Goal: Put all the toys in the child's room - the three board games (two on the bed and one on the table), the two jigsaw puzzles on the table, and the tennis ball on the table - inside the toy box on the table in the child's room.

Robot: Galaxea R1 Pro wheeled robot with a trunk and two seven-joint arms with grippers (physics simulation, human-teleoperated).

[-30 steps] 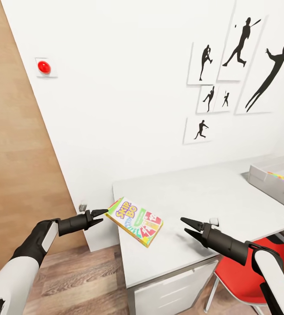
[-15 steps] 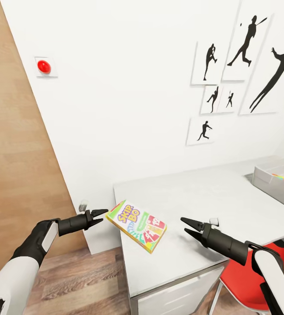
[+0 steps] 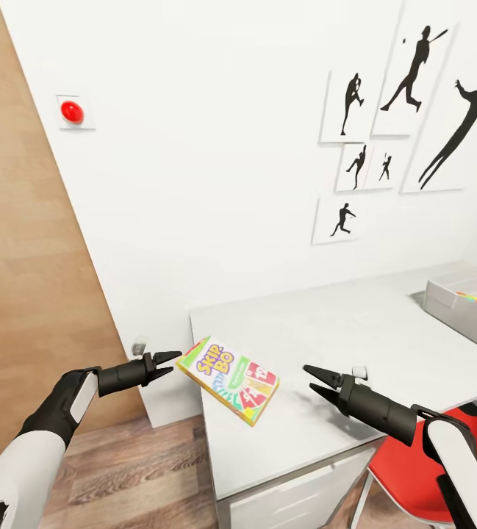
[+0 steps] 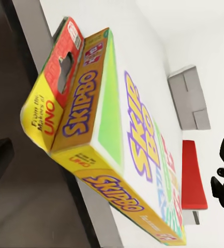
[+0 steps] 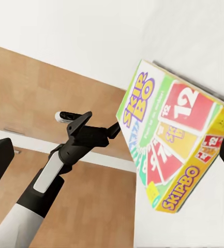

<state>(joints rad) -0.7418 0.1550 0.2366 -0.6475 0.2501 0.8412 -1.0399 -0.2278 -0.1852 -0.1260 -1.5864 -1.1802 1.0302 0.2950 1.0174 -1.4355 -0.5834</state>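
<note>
Skip-Bo box (image 3: 228,379): flat on the table (image 3: 356,330) corner, overhanging the edge, so graspable
Left gripper (image 3: 168,361): parted, empty, just beside it
Right gripper (image 3: 317,380): parted, empty
Toy box (image 3: 444,294): far end

both my arms reach forward, low in the head view. my left arm comes in from the lower left, white forearm, black wrist, bent at the elbow and pointing right. my left hand (image 3: 167,362) has its two fingers parted in a small v, holding nothing. my right arm comes from the lower right, pointing up and left. my right hand (image 3: 317,380) is spread wider, also holding nothing. the two hands are well apart, tips facing each other.
</note>
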